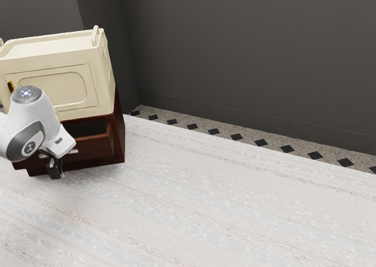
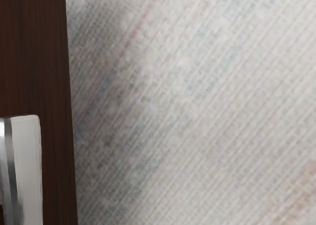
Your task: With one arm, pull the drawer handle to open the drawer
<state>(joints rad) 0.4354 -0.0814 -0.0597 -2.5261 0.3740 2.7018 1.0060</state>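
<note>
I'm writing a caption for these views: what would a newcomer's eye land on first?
Probably the cream cabinet at the exterior view's left, sitting on a dark wooden unit. Next, the white arm in front of them, and beside it the unit's drawer, pulled partly open.

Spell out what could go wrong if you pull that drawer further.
The handle is a narrow piece on the drawer's front, so an off-line pull could slip off it.

The drawer already stands partly open; pulled too far, it might come loose or sag.

My arm is close in front of the cream cabinet, which rests on the dark base; a careless swing could bump it.
</note>
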